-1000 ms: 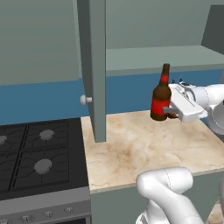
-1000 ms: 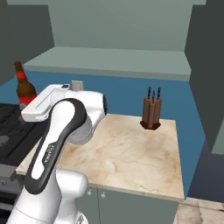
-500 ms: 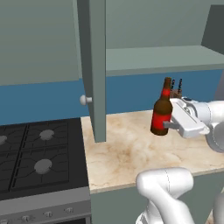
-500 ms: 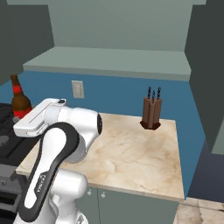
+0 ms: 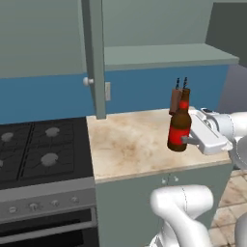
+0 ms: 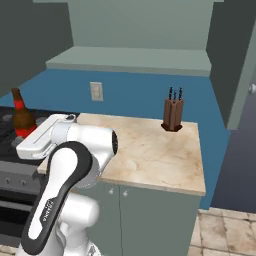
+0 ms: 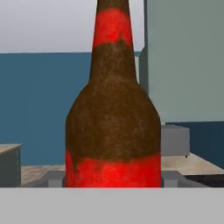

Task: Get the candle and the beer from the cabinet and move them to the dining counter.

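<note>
Jaws of gripper point(image 5: 185, 141) pinching beer point(image 5: 179, 126) at its label, upright, held clear above front edge of marble worktop point(image 5: 130, 142); knife block point(image 6: 173, 114) near back edge.

A brown knife block point(image 6: 172, 115) with dark handles sticking up stands upright at the back of a marble tabletop point(image 6: 155, 155), right of centre in the right base view, close to the blue backsplash point(image 6: 135, 97). A pale wall outlet point(image 6: 96, 91) sits on that backsplash in the left half of the same frame. In the left base view, a black stove point(image 5: 38, 152) with round burners fills the lower left, its knobs point(image 5: 34, 207) along the front edge.
</note>
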Motion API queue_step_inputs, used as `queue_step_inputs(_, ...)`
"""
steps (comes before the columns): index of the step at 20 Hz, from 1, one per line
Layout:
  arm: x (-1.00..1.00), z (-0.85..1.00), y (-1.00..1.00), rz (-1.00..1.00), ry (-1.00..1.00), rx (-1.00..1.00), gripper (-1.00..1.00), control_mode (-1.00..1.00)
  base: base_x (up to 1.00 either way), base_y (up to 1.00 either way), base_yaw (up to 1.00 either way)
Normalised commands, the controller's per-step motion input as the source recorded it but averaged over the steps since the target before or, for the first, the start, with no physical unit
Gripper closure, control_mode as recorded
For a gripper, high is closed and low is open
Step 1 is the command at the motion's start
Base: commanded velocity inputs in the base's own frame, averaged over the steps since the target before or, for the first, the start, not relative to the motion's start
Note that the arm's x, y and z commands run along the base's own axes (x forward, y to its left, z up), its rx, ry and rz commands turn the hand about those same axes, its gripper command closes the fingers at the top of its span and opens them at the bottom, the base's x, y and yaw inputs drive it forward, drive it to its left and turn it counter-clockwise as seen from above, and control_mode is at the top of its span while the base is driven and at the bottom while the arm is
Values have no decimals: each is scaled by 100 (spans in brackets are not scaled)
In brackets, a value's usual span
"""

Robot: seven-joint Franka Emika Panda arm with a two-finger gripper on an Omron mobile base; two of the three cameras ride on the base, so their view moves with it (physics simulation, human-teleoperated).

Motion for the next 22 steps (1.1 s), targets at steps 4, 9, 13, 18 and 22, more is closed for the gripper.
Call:
queue_step_inputs(4,0,0,0,0,0,0,100,100,-84,-4,-8)
queue_step_inputs(9,0,0,0,0,0,0,100,100,-55,-17,-24)
queue_step_inputs(13,0,0,0,0,0,0,100,100,-18,-22,-44)
queue_step_inputs(18,0,0,0,0,0,0,100,100,0,-18,-54)
queue_step_inputs(22,0,0,0,0,0,0,100,100,0,-23,-59)
